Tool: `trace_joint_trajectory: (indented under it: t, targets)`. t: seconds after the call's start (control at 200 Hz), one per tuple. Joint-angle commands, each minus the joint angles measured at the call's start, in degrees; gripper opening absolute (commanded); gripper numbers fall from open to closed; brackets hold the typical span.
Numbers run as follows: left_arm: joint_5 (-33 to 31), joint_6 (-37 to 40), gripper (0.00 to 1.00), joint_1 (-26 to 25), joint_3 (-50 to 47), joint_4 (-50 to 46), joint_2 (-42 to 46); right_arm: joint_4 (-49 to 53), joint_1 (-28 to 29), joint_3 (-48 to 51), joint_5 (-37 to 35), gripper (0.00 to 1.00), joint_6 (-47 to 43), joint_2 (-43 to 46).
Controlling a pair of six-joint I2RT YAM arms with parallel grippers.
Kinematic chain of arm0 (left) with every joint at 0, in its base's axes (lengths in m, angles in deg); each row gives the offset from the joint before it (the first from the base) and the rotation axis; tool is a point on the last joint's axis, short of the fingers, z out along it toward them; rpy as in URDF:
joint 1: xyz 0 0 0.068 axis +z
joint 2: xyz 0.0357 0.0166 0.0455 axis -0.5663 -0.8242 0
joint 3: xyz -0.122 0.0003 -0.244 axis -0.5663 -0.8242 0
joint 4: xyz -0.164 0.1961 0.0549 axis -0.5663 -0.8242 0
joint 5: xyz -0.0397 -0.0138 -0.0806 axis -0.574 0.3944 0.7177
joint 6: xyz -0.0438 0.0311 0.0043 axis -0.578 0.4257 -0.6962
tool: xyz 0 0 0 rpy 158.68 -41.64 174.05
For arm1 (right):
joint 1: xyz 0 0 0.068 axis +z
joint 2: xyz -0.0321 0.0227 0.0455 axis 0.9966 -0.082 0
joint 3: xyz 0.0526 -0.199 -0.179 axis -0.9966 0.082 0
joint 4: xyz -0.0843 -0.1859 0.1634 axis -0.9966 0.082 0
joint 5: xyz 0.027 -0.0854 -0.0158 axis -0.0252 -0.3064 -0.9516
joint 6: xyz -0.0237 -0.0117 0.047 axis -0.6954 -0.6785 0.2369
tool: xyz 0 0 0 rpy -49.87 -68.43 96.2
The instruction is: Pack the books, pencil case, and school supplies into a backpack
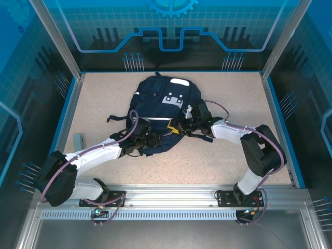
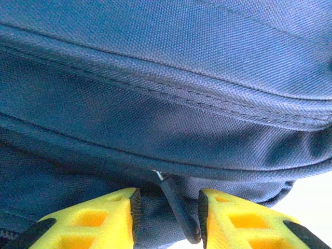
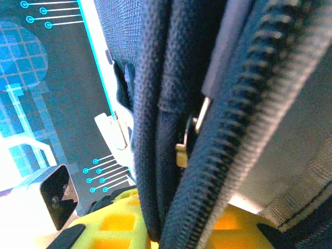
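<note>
The speckled counter [image 1: 104,93] carries the navy backpack [image 1: 155,104] at its middle, lying flat with its light grey patch and white stripe toward the far side and dark straps trailing off to the left; the two arms reach in from the near edge to the bag's left and right sides; the left hand [image 1: 141,136] sits at the near-left corner of the bag, the right hand [image 1: 188,124] at its near-right side; from the left wrist, the left hand [image 2: 168,207] stands open, its yellow fingers [image 2: 104,218] apart under a stitched seam of the backpack [image 2: 166,104]; from the right wrist, the right hand [image 3: 174,228] is clamped on a fold of the backpack [image 3: 171,78] beside the zipper teeth [image 3: 233,129]; the pale pencil case [image 1: 78,140] lies near the counter's left edge, well apart from the bag; a dark zipper pull [image 2: 179,218] hangs between the left fingers, nearer the right-hand one; a small brass-coloured slider [image 3: 189,137] shows in the gripped fold.
</note>
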Motion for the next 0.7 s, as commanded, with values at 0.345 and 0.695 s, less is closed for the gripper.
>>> trace_joint_trajectory:
  t: [0.345,0.695]
  targets:
    - [0.44,-2.61,0.04,0.30,2.72,0.45,-3.93,-1.60,0.10,-1.02,1.19,0.13,-0.46,1.72]
    - [-11.28,2.06,0.00,2.85,0.91,-11.01,2.08,6.67,-8.96,1.08,-3.53,0.06,-6.73,7.88]
